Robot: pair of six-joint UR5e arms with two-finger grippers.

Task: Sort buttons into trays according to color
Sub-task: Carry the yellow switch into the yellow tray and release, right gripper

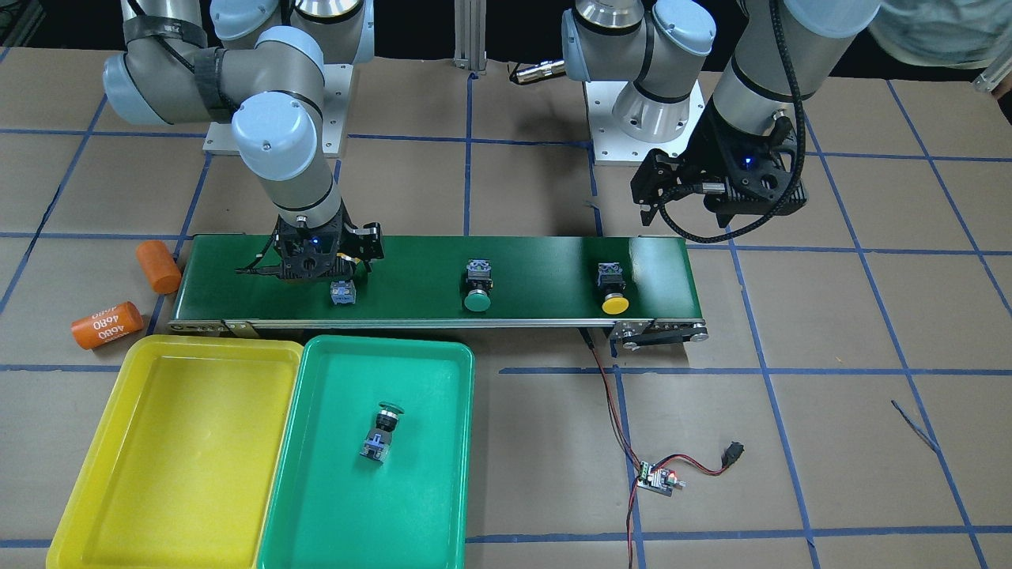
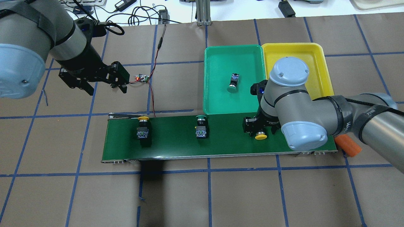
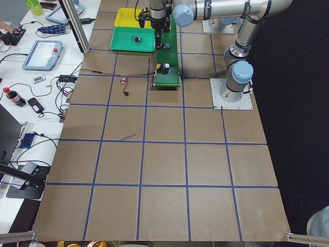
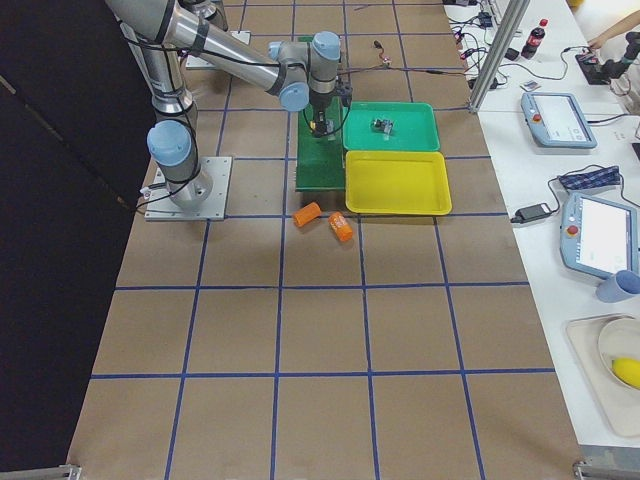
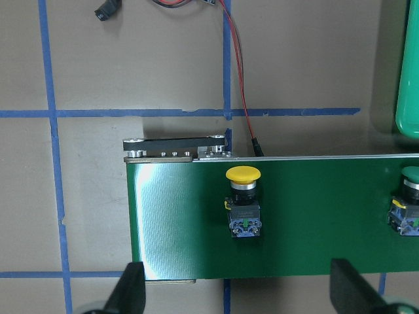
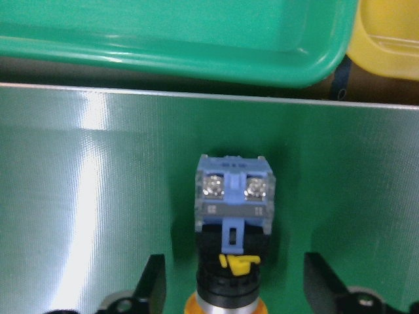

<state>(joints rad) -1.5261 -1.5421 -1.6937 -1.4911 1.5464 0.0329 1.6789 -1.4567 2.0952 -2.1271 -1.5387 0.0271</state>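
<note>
A yellow button (image 6: 232,222) lies on the belt between the fingers of my right gripper (image 6: 236,294). That gripper is open, with a gap on each side; it also shows in the overhead view (image 2: 260,127). A second yellow button (image 2: 142,127) and a green button (image 2: 201,126) lie further along the belt. My left gripper (image 2: 105,88) hangs open and empty above the table, beyond the second yellow button (image 5: 243,203). Another green button (image 2: 233,83) lies in the green tray (image 2: 221,63). Beside it, the yellow tray (image 2: 315,63) holds nothing I can see.
The dark-green conveyor belt (image 2: 176,142) runs across the table in front of the trays. Two orange cylinders (image 1: 158,266) (image 1: 107,325) lie off its end near the yellow tray. A small circuit board (image 1: 658,478) with red wires sits near the other end.
</note>
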